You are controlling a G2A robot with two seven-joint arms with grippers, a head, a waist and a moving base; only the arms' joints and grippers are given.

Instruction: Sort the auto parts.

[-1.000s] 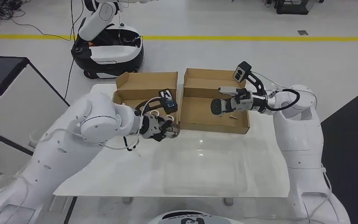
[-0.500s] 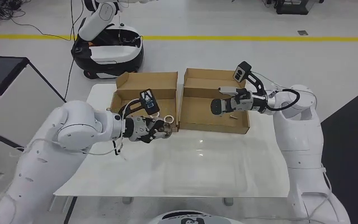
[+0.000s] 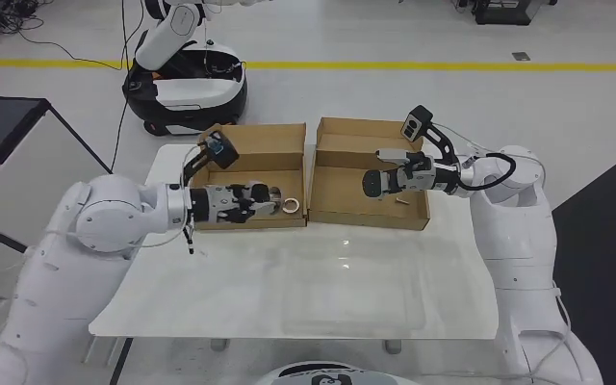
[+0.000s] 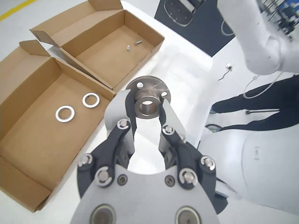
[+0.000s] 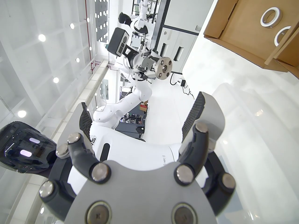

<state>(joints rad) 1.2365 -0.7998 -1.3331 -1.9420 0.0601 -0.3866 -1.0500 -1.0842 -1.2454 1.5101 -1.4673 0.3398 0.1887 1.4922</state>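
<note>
My left gripper (image 4: 147, 100) is shut on a metal flanged bushing (image 4: 151, 85), gripping its hub, with the flange facing away. In the top view the left gripper (image 3: 258, 205) hangs over the front of the left cardboard box (image 3: 252, 146). Two flat washers (image 4: 65, 113) lie in that box. The right cardboard box (image 3: 361, 140) holds two small bolts (image 4: 137, 43). My right gripper (image 3: 369, 184) hovers over the right box, open and with nothing between its fingers (image 5: 198, 110). From the right wrist view the bushing (image 5: 164, 68) shows held in the far gripper.
The two boxes stand side by side at the back of the white table (image 3: 318, 289), flaps open. Another robot (image 3: 188, 77) is parked on the floor beyond the table. A dark table edge (image 3: 19, 125) lies at the far left.
My left arm has swung left and back with the bushing, from the gap by the boxes' front corners to above the left box. The right arm has not moved.
</note>
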